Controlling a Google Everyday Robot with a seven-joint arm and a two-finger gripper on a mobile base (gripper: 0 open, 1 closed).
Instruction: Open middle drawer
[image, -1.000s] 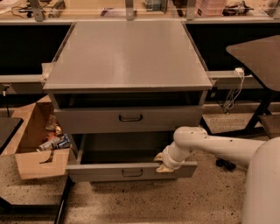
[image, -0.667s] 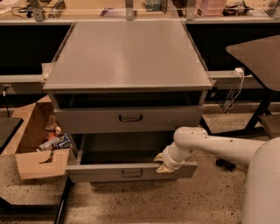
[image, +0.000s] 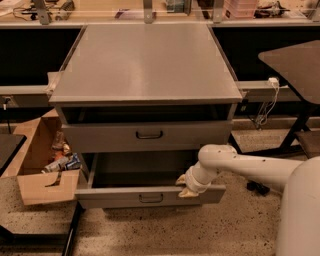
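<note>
While stretched in from the right: white robot arm (image: 250, 167) at a grey metal cabinet (image: 145, 65).
Grey metal middle drawer (image: 115, 197) with small dark loop handle pulled well out, lowest in view. Pale end effector (image: 186, 186) at top edge of its front panel, near right end; grip partly open; whether its width is changing impossible to tell. Open brown cardboard box (image: 42, 187) on floor at left.

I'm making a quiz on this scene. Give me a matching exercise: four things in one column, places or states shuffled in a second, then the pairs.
1. middle drawer
2. gripper
3. cardboard box
4. cabinet top

A. on the floor, left of the cabinet
B. pulled out
C. flat grey surface
D. at the open drawer's front edge, right of its handle

Pairs: 1-B, 2-D, 3-A, 4-C
</note>
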